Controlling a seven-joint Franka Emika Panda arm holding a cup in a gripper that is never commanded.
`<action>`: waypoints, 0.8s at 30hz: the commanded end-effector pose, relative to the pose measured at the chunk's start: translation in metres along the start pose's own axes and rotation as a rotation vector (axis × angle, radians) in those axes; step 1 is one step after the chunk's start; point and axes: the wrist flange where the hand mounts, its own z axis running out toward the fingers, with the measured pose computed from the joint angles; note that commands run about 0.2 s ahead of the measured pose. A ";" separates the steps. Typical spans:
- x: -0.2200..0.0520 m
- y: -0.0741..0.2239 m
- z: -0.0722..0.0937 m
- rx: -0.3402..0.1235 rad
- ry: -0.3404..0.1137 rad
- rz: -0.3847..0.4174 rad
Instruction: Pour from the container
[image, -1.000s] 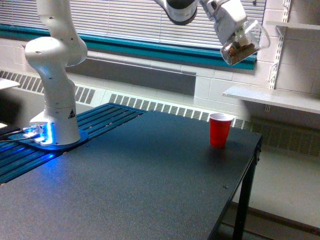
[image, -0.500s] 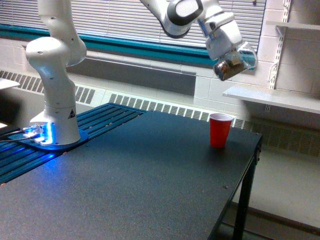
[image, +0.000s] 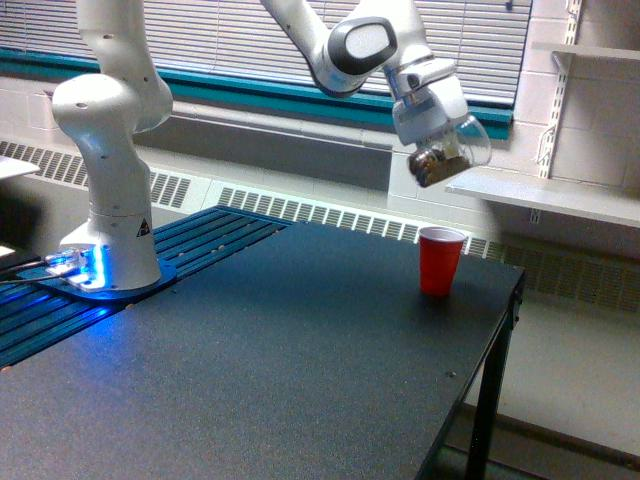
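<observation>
A: Start closest to the camera. What is there?

B: The dark, matte black counter (image: 300, 380) fills the foreground, bare in its near part. A black leg drops from its edge on the exterior view's right.

A: And the landmark?

B: An opaque red plastic cup (image: 440, 260) stands upright on the counter near its far corner on the exterior view's right, mouth up. I will place everything else against it.

A: Where is the robot's base?

B: Well to the exterior view's left of the red cup, the white pedestal of the arm (image: 110, 170) sits on a round base lit blue, beside blue slatted rails.

A: The task's thing?

B: The small clear plastic container (image: 446, 156) with brown bits inside hangs in the air above the red cup, about in line with it and well apart from its rim. It is tilted, the brown bits lying low in it.

A: How is it held?

B: The white claw (image: 432, 122) is clamped on the container from the side.

A: And beyond the red cup?

B: A white wall shelf (image: 545, 195) just behind and to the exterior view's right, a long radiator grille, then slatted window blinds over a teal sill.
</observation>
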 end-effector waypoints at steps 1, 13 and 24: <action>-0.017 -0.009 0.005 -0.004 -0.017 -0.031; -0.042 -0.025 0.013 -0.025 -0.058 -0.089; -0.061 -0.041 0.021 -0.054 -0.093 -0.144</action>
